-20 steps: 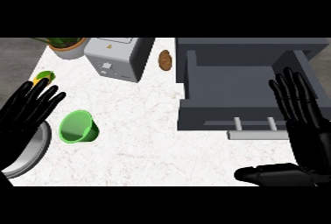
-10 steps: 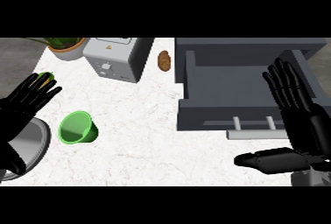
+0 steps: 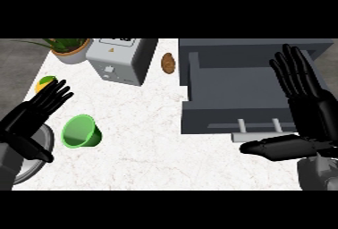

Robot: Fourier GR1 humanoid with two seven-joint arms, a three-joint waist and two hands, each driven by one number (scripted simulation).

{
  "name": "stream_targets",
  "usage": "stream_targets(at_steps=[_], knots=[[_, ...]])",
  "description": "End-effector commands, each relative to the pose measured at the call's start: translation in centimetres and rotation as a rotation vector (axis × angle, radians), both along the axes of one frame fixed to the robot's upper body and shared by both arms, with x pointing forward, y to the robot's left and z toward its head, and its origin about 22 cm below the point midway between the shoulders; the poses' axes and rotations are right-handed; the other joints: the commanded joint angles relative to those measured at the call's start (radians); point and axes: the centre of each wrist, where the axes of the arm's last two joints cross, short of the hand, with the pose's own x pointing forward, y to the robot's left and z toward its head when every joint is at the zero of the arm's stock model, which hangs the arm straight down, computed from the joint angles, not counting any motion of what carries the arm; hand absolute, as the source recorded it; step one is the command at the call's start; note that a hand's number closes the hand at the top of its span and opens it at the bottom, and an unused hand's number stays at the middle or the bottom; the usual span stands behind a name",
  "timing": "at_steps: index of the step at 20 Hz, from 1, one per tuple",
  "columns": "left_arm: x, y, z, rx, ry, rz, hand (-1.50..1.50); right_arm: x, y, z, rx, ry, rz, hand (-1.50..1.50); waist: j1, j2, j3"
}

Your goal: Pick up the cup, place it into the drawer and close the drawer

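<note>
One green cup (image 3: 81, 131) standing upright, just R of open left hand (image 3: 36, 117).

Left hand (image 3: 33, 118), right hand (image 3: 310, 105): fingers straight.

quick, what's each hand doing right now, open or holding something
Left hand: open, fingers straight, holding nothing, just left of the green cup.
Right hand: open, fingers straight, holding nothing, over the open drawer.

a kitchen: marble counter (image 3: 152, 134) with a toaster (image 3: 120, 60), potted plant (image 3: 69, 49) and open drawer (image 3: 244, 96).
</note>
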Motion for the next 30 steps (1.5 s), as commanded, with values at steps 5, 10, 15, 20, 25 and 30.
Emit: stream_targets(at_steps=[5, 10, 15, 20, 25, 30], knots=[[-1.1, 2.5, -4.0, 0.005, 0.041, 0.05, -1.5, 1.1, 0.7, 1.4, -0.002, -0.023, 0.01, -1.5, -0.015, 0.018, -0.021], [-1.9, 1.6, -6.4, 0.053, 0.04, 0.064, -1.5, 0.7, -0.8, 1.6, -0.012, -0.012, 0.018, -1.5, -0.02, 0.018, -0.021], [-2.5, 0.7, -8.5, 0.024, 0.053, 0.073, -1.5, 0.8, -1.8, 1.5, -0.016, -0.017, 0.018, -1.5, -0.025, 0.019, -0.021], [-2.6, 1.3, -8.6, 0.026, 0.017, 0.097, -1.5, 0.3, -1.1, 1.8, -0.007, -0.001, 0.026, -1.5, -0.038, 0.02, -0.023], [-2.7, -0.6, -10.0, 0.006, 0.007, 0.066, -1.5, 1.5, -0.5, 1.8, 0.013, -0.008, 0.025, -1.5, -0.028, 0.024, -0.024], [-2.3, -1.8, -10.5, 0.009, -0.018, 0.084, -1.5, 1.4, 0.0, 1.8, -0.012, -0.005, 0.028, -1.5, -0.035, 0.029, -0.025]])
